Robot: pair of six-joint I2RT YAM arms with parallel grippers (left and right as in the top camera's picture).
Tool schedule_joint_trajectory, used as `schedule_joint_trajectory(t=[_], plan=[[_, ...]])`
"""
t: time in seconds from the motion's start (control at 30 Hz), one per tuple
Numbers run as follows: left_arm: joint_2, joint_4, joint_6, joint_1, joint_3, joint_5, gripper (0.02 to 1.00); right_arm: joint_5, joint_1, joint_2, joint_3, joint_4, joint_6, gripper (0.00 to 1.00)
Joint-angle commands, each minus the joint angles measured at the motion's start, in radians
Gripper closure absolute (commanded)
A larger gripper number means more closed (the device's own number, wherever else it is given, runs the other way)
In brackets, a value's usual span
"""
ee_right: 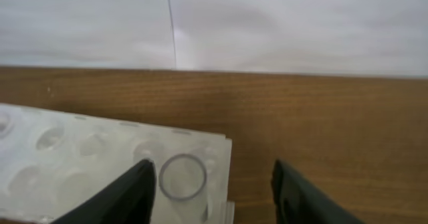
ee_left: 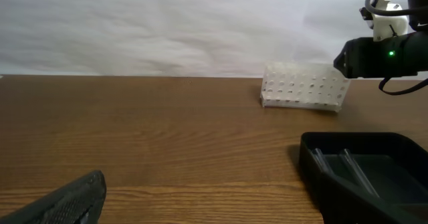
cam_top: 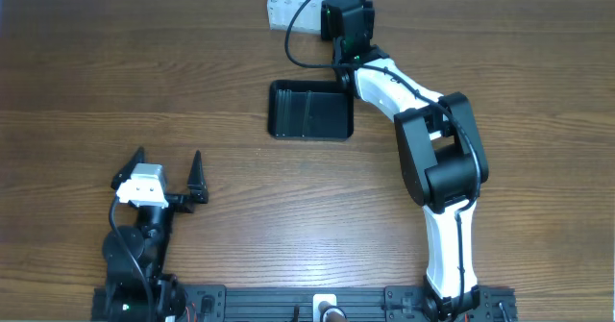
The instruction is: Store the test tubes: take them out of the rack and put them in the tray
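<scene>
1. The right gripper (ee_right: 211, 170) has its two black fingers spread apart and holds nothing. It sits low over one end of the translucent white plastic rack of round holes (ee_right: 73, 164).
2. Risk: the target is off-centre in the gap. On closing, the nearer finger would likely meet it first and push it sideways in its hole, or catch the rack's wall.
3. Risk: the rack looks light. A tube drawn out at a tilt could bind, and the rack could then lift or slide on the brown wooden table (cam_top: 144, 72).
4. Risk: smooth glass pinched near the rim may slip during the lift.
5. The clear glass test tube (ee_right: 182, 177), seen as a round rim, stands in the rack's corner hole. It is between the fingers, just beside one and well apart from the other.
6. The black rectangular plastic tray (cam_top: 273, 120) lies near the rack, toward the arm bases. Clear tubes (ee_left: 348, 162) already lie in it.
7. The left gripper (cam_top: 165, 163) has its fingers splayed and empty, and rests well apart from rack and tray.
</scene>
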Motion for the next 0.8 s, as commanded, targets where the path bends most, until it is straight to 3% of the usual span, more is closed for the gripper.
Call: schedule_joint_trajectory(t=[0.03,0.4,0.8], plan=[[-0.008,-0.003,0.011,0.005,-0.005,0.013,0.018,-0.002,-0.006,0.006,0.004,0.013,0.002,0.592],[-0.008,-0.003,0.011,0.005,-0.005,0.013,0.018,-0.002,-0.006,0.006,0.004,0.027,0.008,0.818],[-0.008,-0.003,0.011,0.005,-0.005,0.013,0.02,-0.002,0.004,0.006,0.004,0.039,0.01,0.899]])
